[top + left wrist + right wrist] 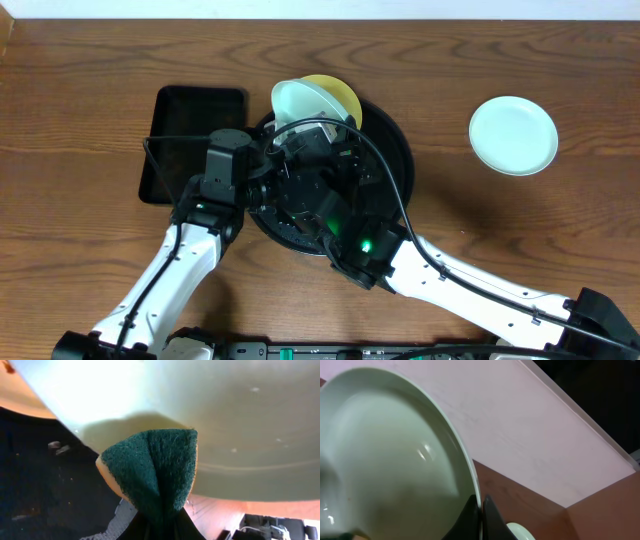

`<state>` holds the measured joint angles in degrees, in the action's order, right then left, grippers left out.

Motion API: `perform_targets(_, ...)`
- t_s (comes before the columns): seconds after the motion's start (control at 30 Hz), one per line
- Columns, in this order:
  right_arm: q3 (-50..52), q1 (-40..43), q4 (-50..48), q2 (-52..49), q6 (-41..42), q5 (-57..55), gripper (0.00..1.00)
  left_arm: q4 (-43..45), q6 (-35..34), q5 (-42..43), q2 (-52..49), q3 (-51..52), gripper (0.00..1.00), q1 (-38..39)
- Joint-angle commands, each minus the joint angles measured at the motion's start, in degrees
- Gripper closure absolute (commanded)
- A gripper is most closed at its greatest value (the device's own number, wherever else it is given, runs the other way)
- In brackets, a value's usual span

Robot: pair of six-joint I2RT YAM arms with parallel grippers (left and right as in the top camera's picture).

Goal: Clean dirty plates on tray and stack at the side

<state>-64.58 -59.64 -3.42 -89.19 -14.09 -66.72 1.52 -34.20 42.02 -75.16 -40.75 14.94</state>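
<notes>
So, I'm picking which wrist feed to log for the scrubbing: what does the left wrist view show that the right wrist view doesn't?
Only the left wrist: a green sponge pinched in the left end effector, held up in front of the mint-green plate. Only the right wrist: the right end effector clamped on that plate's rim, a pale wall, and a second plate lying beyond. Both: the same tilted plate and some brown tabletop.
</notes>
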Motion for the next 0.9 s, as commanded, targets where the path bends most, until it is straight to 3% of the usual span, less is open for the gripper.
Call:
perform_targets(0.0, -0.6, -0.3, -0.3, 2.5, 1.2, -1.2, 0.99, 2.7, 0.0, -0.7, 0.3, -0.4, 0.92, -1.7)
perform_targets(0.4, -0.6, -0.3, -0.2, 5.4, 1.2, -1.2, 0.99, 9.6, 0.0, -0.6, 0.4, -0.5, 0.92, -9.1)
perform_targets(0.63, -0.5, 0.9, 1.9, 5.4, 2.4, -1.2, 0.99, 14.4, -5.5, 10.4, 3.7, -0.5, 0.92, -11.5)
perform_targets(0.87, -0.5, 4.7, 2.5, 5.4, 3.3, -1.2, 0.99, 15.3, -7.9, 11.0, 10.7, -0.5, 0.92, -11.8)
